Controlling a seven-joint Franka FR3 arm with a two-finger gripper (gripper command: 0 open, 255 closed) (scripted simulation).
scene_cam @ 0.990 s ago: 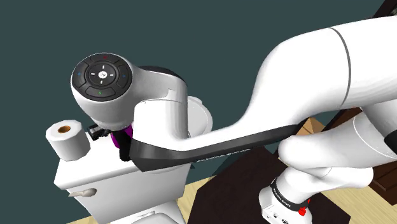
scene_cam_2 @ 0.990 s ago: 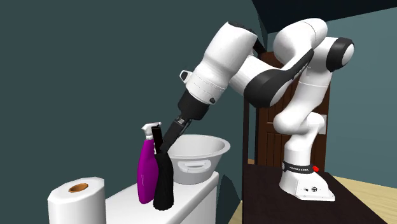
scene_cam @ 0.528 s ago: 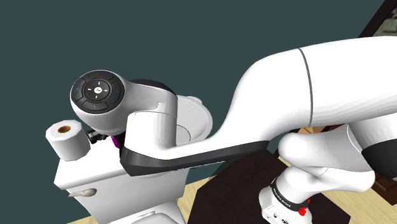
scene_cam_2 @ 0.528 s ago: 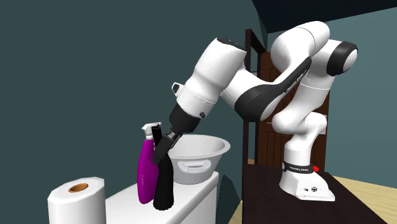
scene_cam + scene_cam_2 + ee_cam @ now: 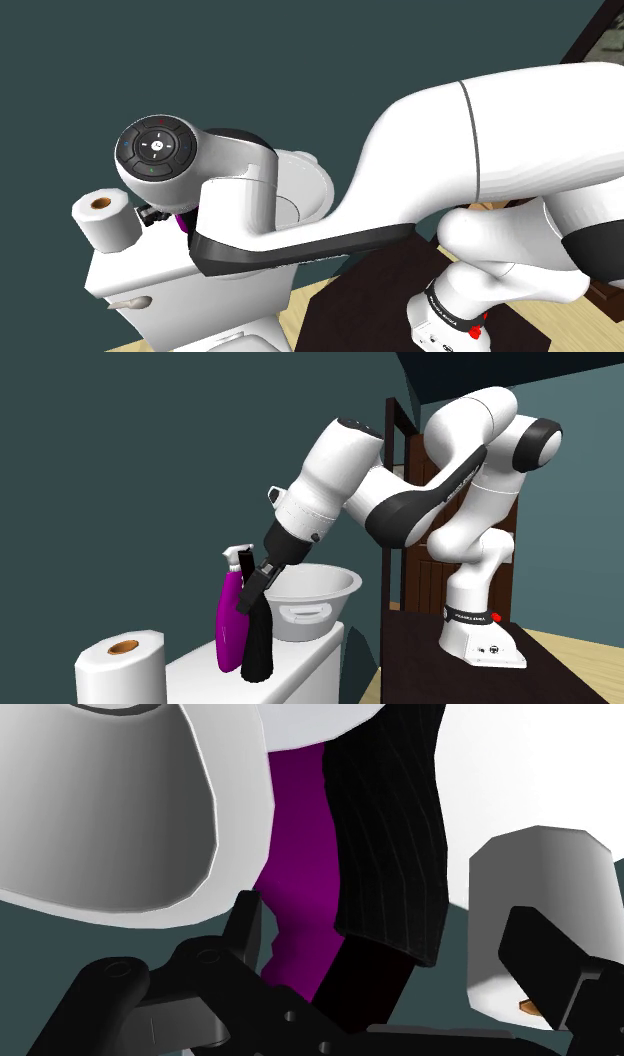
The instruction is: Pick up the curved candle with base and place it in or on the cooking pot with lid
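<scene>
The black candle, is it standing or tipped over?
Upright: the black candle stands on its wide base atop the white tank, beside the purple bottle.

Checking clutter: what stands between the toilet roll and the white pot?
In the second exterior view, a purple spray bottle and the black curved candle stand between the toilet roll and pot.

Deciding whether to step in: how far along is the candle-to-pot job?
Done: the approach; the open gripper straddles the top of the black curved candle without touching. In hand: the grasp. Left: closing, lifting and setting it in the white pot beside it.
</scene>
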